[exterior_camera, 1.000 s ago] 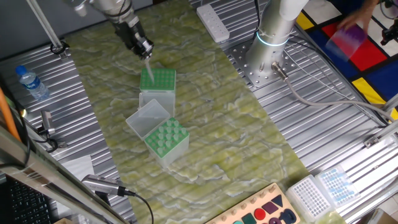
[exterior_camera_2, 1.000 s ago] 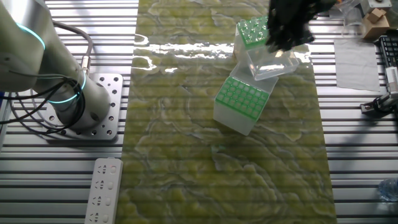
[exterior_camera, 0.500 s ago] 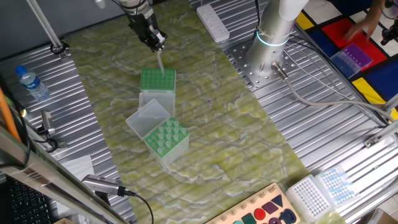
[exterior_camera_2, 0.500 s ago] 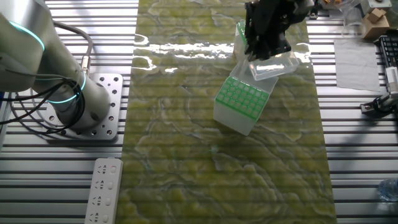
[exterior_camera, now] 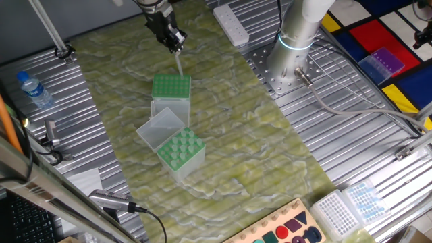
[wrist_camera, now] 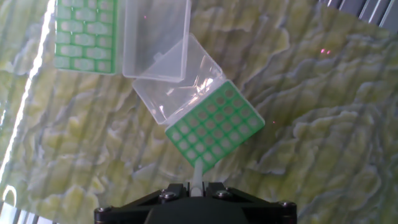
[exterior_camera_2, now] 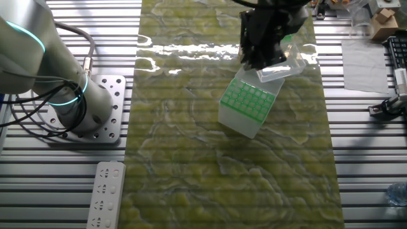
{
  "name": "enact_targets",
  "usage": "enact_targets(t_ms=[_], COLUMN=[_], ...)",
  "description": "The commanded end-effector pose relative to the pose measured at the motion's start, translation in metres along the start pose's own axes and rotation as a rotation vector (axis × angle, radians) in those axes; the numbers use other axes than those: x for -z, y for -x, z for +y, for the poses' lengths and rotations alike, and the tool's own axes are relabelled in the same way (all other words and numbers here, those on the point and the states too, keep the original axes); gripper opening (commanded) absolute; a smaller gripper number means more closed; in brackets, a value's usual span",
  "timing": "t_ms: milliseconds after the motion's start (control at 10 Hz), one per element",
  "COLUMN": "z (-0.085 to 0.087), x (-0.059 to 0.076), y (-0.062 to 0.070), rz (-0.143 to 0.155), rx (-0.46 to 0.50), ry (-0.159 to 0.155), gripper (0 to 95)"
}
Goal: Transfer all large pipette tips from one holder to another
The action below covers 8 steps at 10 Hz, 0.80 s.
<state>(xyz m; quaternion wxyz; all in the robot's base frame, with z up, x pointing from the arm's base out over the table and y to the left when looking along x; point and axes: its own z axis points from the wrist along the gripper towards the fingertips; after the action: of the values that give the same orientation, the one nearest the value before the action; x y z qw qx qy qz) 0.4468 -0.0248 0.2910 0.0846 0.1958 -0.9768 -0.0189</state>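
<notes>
Translucent whitish plastic pipette tip (exterior_camera: 179,63), slender and tapered, hangs pinched at its wide end between closed black fingers (exterior_camera: 175,45) above the green-topped clear holder (exterior_camera: 170,89). Probably light, stiff, slippery; grip near the collar.

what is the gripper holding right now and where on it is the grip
The gripper holds one large pipette tip, pinched at its wide top end; the narrow end hangs free above the green holders.

Ribbed aluminium desk (exterior_camera: 337,128) under a green marbled mat (exterior_camera: 223,128), with a water bottle (exterior_camera: 34,89) at one edge, a white power strip (exterior_camera: 231,25) beyond, glare across the mat's far end.
</notes>
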Motion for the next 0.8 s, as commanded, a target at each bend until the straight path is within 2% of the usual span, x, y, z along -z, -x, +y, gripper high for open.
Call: enact_targets(t_ms=[100, 800], z=[0.0006, -0.0004], x=[-0.0008, -0.0091], y=[-0.0008, -0.0106], rz=[0.002, 0.001], rx=[0.001, 0.011], ry=[0.000, 0.002], gripper=[0.0, 0.0])
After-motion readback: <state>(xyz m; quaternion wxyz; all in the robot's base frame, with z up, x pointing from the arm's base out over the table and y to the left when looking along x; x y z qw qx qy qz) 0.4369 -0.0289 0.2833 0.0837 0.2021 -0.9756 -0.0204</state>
